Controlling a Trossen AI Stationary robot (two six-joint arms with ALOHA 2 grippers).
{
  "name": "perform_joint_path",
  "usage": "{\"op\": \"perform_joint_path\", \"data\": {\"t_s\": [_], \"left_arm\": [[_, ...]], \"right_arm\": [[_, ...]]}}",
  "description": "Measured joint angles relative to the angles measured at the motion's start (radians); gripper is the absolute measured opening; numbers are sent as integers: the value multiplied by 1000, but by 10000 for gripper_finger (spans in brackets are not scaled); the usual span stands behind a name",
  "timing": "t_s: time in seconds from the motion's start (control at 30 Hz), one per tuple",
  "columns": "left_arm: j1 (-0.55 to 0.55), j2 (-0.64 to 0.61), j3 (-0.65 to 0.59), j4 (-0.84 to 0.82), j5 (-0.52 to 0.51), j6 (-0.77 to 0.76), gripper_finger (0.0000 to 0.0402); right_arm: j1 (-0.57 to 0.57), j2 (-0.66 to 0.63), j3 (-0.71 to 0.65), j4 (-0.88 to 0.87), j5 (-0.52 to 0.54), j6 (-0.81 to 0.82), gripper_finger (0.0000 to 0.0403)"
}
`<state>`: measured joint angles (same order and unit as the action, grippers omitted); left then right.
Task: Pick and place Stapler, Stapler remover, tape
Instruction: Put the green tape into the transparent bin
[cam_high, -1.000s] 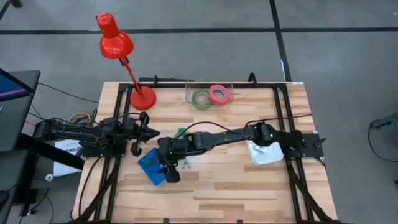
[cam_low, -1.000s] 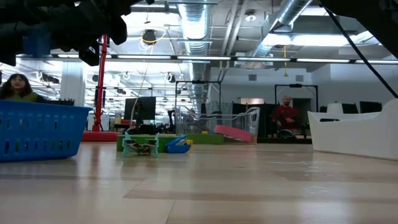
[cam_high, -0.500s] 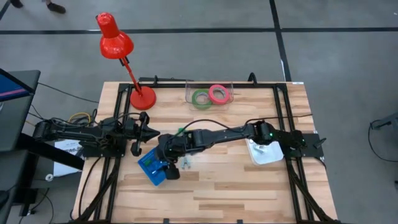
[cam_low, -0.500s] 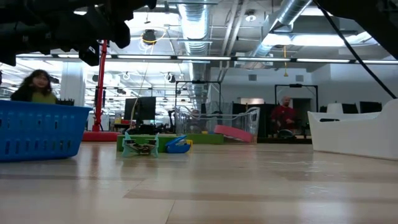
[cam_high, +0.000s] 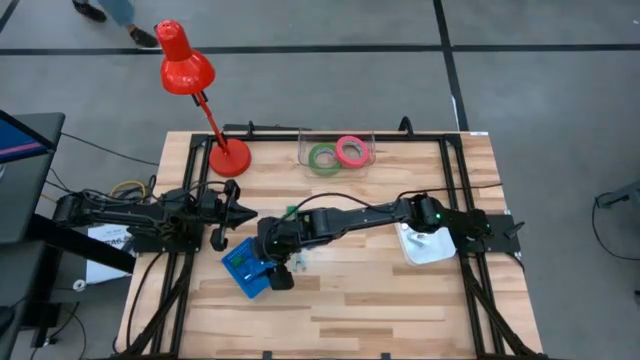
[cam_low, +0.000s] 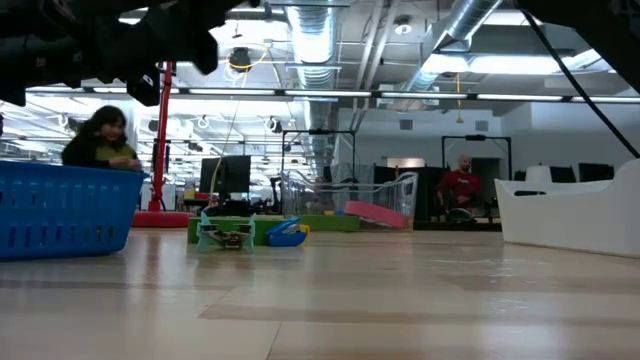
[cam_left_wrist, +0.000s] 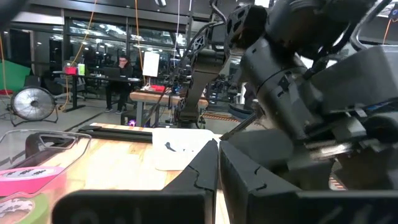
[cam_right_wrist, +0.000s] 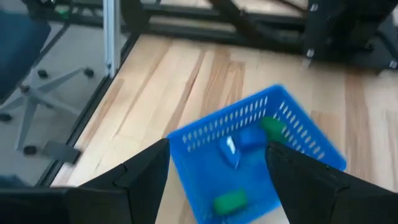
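Right pincer hangs released above the blue basket; retract it straight upward, clear of the rim. Left pincer waits clenched at the surface's left edge.

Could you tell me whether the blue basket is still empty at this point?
No, the right wrist view shows the blue basket holding small green and blue pieces below the open right gripper.

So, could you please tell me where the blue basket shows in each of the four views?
High view: blue basket at the table's left front, under the right gripper.
Low view: far left.
Left wrist view: not in it.
Right wrist view: centre, between open fingers.
Shared landmark: white bin.
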<state>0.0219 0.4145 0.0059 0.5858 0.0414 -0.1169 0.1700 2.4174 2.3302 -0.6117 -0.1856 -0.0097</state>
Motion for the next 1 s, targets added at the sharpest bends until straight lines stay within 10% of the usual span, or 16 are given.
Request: {"op": "perform_joint_path", "data": {"t_s": [0.83,1.0], "left_arm": [[0,0,0,0,0,0,8],[0,0,0,0,0,0,8]], "right_arm": [[-133,-209,0,-158,3,10,256],[-160,-311,-212,-34,18,10,256]]}}
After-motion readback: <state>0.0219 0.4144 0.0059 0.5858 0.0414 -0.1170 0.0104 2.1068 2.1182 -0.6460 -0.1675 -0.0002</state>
